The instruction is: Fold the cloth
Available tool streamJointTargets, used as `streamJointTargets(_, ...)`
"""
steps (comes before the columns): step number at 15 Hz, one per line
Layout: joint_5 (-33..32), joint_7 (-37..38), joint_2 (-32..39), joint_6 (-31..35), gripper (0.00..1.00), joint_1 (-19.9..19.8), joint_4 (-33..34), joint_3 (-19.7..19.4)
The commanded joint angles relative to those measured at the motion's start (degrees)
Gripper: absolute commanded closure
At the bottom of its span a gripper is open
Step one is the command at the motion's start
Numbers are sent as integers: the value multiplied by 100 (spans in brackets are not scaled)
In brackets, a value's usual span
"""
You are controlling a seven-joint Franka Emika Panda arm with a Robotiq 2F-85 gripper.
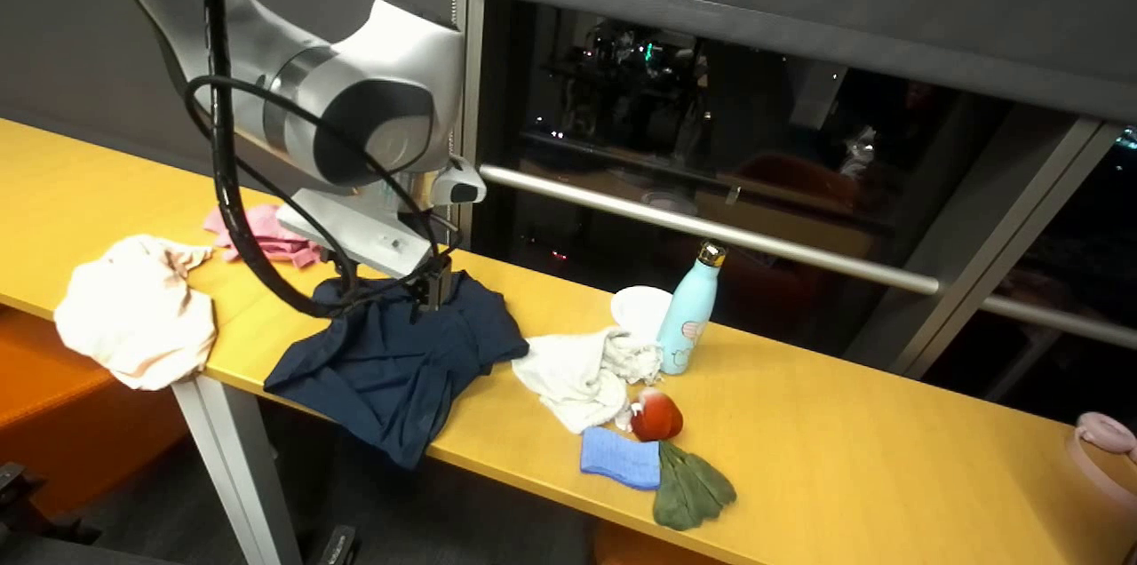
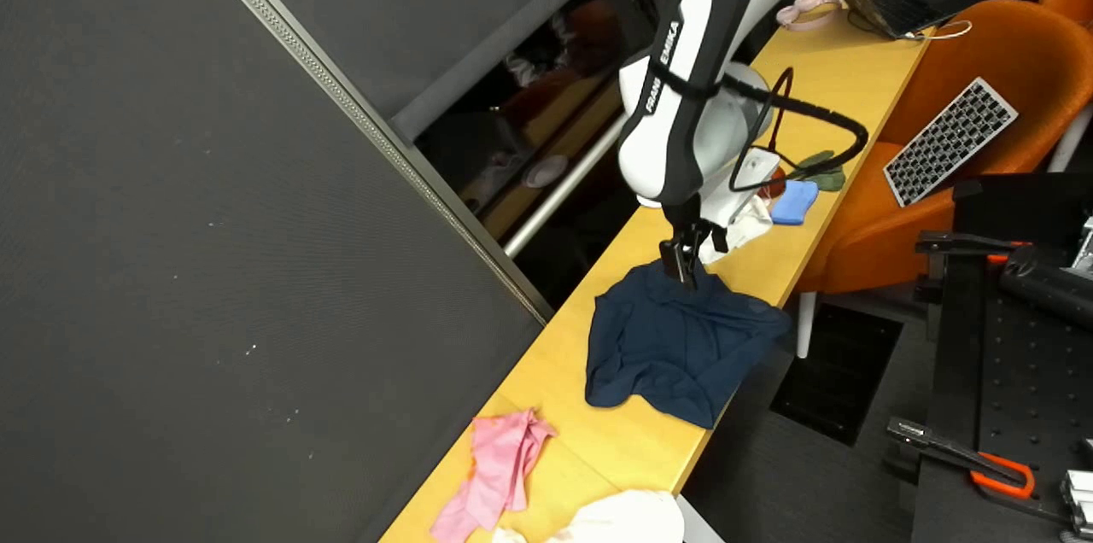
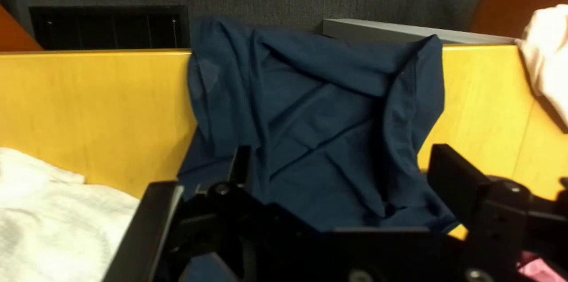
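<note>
Got my gripper [image 3: 341, 158] over the navy cloth [image 1: 382, 361] here, jaws spread well apart with navy fabric showing in the gap. Honestly can't tell whether they're touching it or sitting just above it. The navy cloth is rumpled and lies across the yellow table [image 1: 844, 432], one end drooping over the edge; you can see that in both exterior views. In my wrist view it's all creases, plus some bunched-up edges. Just beside the navy cloth on one side there's a white cloth [image 1: 568, 378], and further out that same way a light blue bottle [image 1: 688, 316], a red thing [image 1: 655, 416], a blue pad [image 1: 620, 457] and a green leafy-looking bit [image 1: 688, 489]. On the opposite side of the navy cloth: a pink cloth [image 2: 499, 462] and a cream cloth [image 1: 138, 316], which also sags past the edge.
</note>
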Motion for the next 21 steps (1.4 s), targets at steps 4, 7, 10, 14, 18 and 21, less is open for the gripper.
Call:
streamJointTargets(4, -8, -411, 153, 535, 0, -275, -174, 736)
streamJointTargets(7, -71, -192, 420, 613, 0, -124, 6, 632)
streamJointTargets(10, -69, 4, 997, 839, 0, -74, 608, 492)
streamJointTargets(14, -29, 107, 1788, 707, 0, -154, 1345, 587)
streamJointTargets(18, -61, 249, 2399, 603, 0, -88, 1965, 637)
streamJointTargets(21, -87, 293, 2801, 537, 0, 26, 2415, 715)
